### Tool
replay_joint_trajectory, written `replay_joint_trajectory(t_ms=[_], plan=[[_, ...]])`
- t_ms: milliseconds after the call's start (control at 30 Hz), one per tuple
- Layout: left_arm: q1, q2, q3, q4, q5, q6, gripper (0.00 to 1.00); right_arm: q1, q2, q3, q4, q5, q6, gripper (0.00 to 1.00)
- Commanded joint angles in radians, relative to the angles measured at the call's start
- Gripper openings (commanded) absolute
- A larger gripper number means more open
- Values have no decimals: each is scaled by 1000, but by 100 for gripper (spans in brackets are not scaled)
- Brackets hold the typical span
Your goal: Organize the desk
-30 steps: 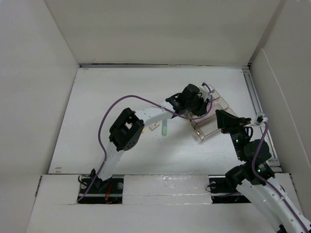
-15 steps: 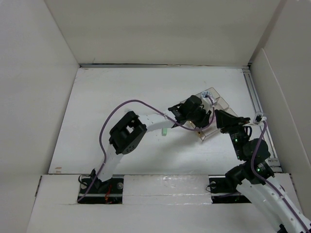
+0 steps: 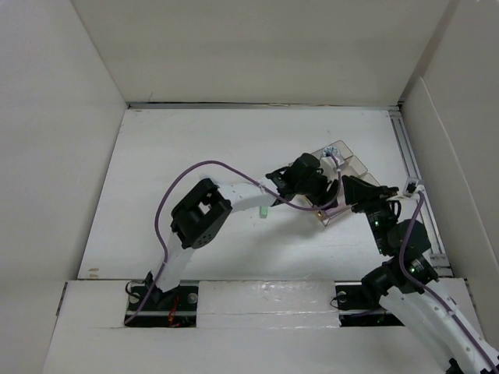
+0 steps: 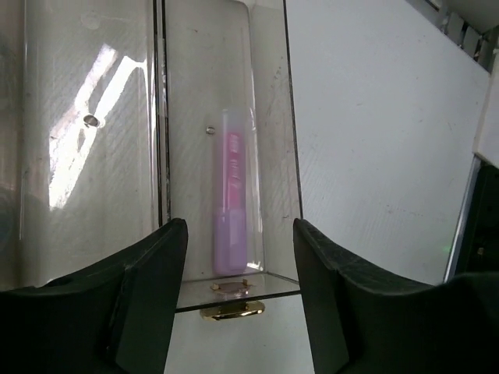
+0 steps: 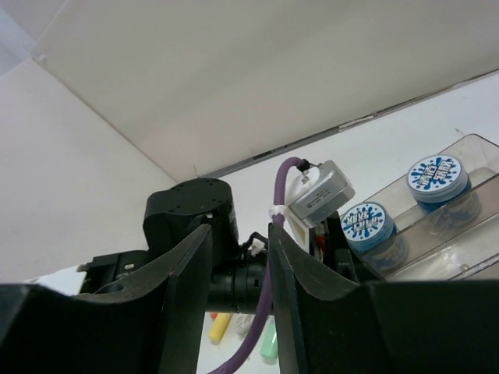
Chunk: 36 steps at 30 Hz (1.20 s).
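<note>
Top external view: the desk [image 3: 195, 156] is a flat, matte white tabletop between upright white walls, filling the floor of the enclosure beneath and ahead of both sets of jaws, and bare over its left half. Since half a second ago the left arm's elbow has drifted a little leftward and the left gripper [image 3: 316, 185] has edged slightly back from the tray. The right gripper [image 3: 355, 191] has stayed close to the tray's near right corner. A second ago the left wrist sat farther forward over the tray.

Ahead of the left jaws lies the clear plastic compartmented tray [image 4: 160, 117]. The left gripper [image 4: 238, 234] stands wide open and holds nothing. Straight ahead between its fingers, a pink marker [image 4: 231, 202] lies lengthwise in a narrow compartment. Just short of the tray's near wall, close under the jaws, sits a small gold-coloured piece [image 4: 230, 312].

The right gripper [image 5: 238, 234] is parted by a narrow gap and grips nothing; the left wrist shows beyond it. To the right of those jaws, two blue-and-white round discs [image 5: 366, 222] rest in the tray. Below the jaws lie a green marker [image 5: 269, 343] and a yellow item [image 5: 220, 326].
</note>
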Motion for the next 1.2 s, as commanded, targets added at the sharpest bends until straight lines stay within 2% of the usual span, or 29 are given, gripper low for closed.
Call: replay_joint_trajectory(t_ms=[0, 133, 233, 300, 400, 433, 467, 533, 600, 667, 700, 733, 833, 933, 1133, 1167], plan=[[2, -108, -31, 42, 13, -4, 53, -6, 14, 22, 54, -12, -2, 41], [2, -207, -111, 134, 0, -21, 57, -6, 19, 25, 49, -23, -9, 41], [2, -285, -191, 200, -70, -43, 56, -6, 23, 25, 55, -23, -3, 41], [2, -333, -290, 245, -180, -78, 55, -6, 28, 30, 55, -36, -15, 39], [2, -430, -414, 266, -373, -148, 54, -6, 49, 27, 74, -43, -13, 16], [2, -471, -441, 257, -432, -167, 54, -6, 58, 28, 75, -58, -16, 5], [2, -490, -468, 242, -529, -187, 55, -6, 69, 37, 77, -70, -22, 2], [2, -525, -525, 169, -634, -253, 55, -6, 106, 45, 83, -99, -26, 1], [2, -533, -567, 113, -771, -290, 57, -6, 137, 45, 100, -112, -20, 2], [2, -534, -597, 62, -857, -339, 57, -6, 173, 51, 104, -127, -22, 9], [2, -533, -628, 55, -868, -353, 58, -6, 183, 59, 104, -135, -26, 13], [2, -522, -639, 44, -871, -363, 58, -6, 189, 57, 103, -132, -23, 21], [2, -488, -676, 39, -880, -402, 58, -6, 201, 53, 114, -133, -17, 32], [2, -450, -683, 35, -891, -428, 57, -6, 203, 50, 121, -133, -20, 37], [2, -389, -654, 45, -883, -405, 53, -6, 236, 53, 137, -152, -20, 39], [2, -366, -630, 35, -882, -397, 48, -6, 244, 53, 137, -149, -19, 39]])
